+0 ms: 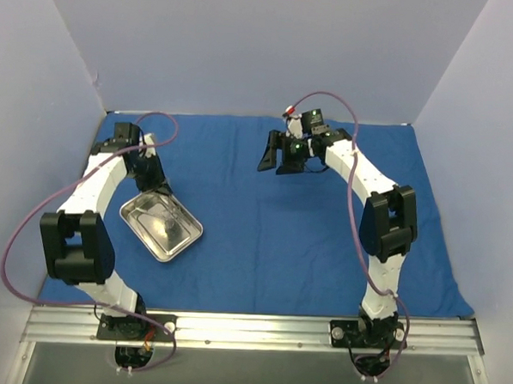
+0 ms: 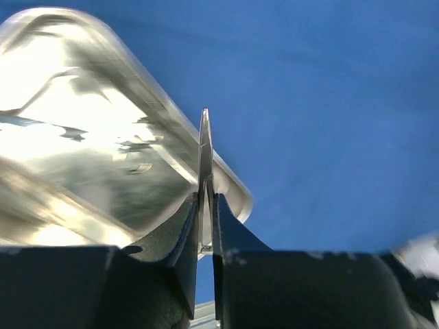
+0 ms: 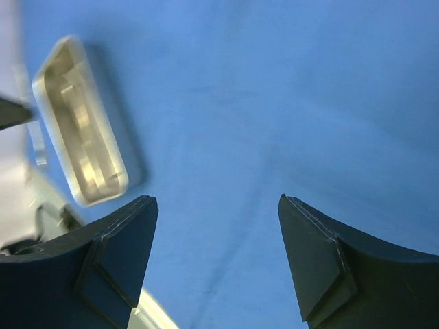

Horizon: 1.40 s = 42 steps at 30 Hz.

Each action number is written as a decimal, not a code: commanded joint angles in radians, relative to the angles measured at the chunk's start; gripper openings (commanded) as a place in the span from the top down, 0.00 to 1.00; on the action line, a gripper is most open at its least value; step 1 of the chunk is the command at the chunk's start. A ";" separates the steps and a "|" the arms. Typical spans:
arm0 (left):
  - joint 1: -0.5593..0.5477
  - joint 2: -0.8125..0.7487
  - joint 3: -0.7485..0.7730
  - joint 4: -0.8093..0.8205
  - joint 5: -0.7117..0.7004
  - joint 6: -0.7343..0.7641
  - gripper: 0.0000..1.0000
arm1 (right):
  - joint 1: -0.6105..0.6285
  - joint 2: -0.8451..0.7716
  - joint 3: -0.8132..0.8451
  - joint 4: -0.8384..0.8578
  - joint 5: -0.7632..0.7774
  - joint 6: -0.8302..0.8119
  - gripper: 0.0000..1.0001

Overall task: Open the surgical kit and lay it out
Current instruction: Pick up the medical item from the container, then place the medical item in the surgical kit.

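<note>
The left gripper (image 2: 204,205) grasps a thin steel instrument (image 2: 205,147) just beside the tray (image 1: 188,238); next, lay it on the blue cloth (image 1: 279,245). The right gripper (image 3: 216,253) is open.

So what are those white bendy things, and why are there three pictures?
They are two robot arms. One picture looks down from above; the other two come from small cameras on each wrist. A royal-blue cloth is spread flat over the table. On it sits a shiny rectangular steel tray. The left end effector pinches a thin silvery metal instrument beside the tray's edge. I cannot tell which tool it is. The right end effector is open and holds nothing, above bare cloth.
</note>
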 commanded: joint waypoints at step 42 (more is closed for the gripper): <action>-0.152 -0.164 -0.136 0.538 0.739 -0.215 0.98 | 0.200 0.002 -0.132 0.889 -0.542 0.520 0.52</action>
